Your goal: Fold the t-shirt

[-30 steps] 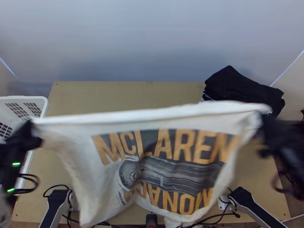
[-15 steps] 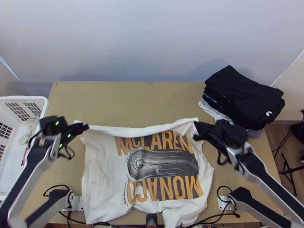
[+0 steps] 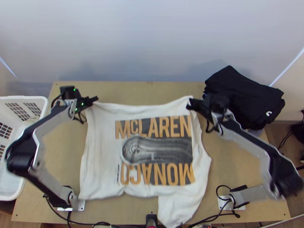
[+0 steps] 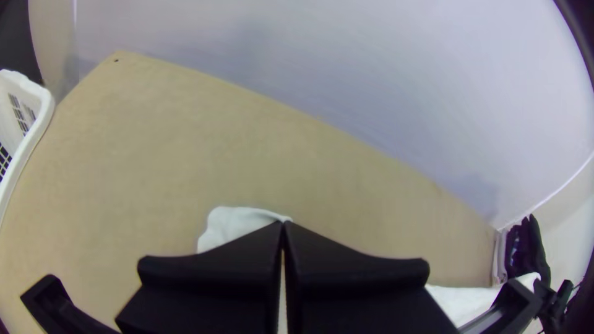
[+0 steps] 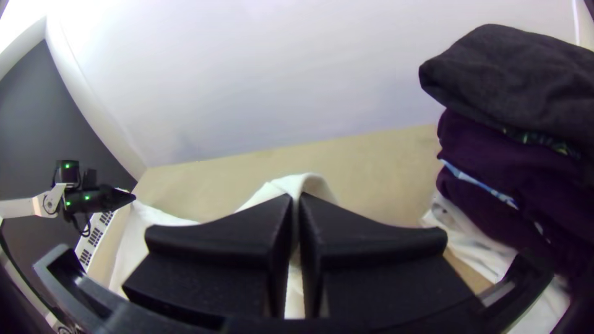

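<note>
1. The t-shirt (image 3: 98, 155) lies spread, print upward, over the middle of the table (image 3: 133, 91); a flap (image 3: 176, 209), probably a sleeve, trails toward the near edge.
2. My left gripper (image 3: 96, 99) has its fingers pressed together on 1 far corner. Only a small bit of cloth pokes past the tips, so I judge that a hard tug could pull it free.
3. My right gripper (image 3: 189, 104) is closed on the other far corner, cloth pinched between its 2 fingers. If I pull unevenly, I expect slanting creases across the print.
4. The flap reaches beside the black post (image 3: 151, 218) and cables (image 3: 205, 221); dragging the shirt sideways could snag it there (I'd keep an eye on that).
5. My right arm works just beside the folded stack (image 3: 243, 95); a swing outward could topple it.
6. Folding now, with that flap sticking out, would likely leave a lopsided bundle.
</note>
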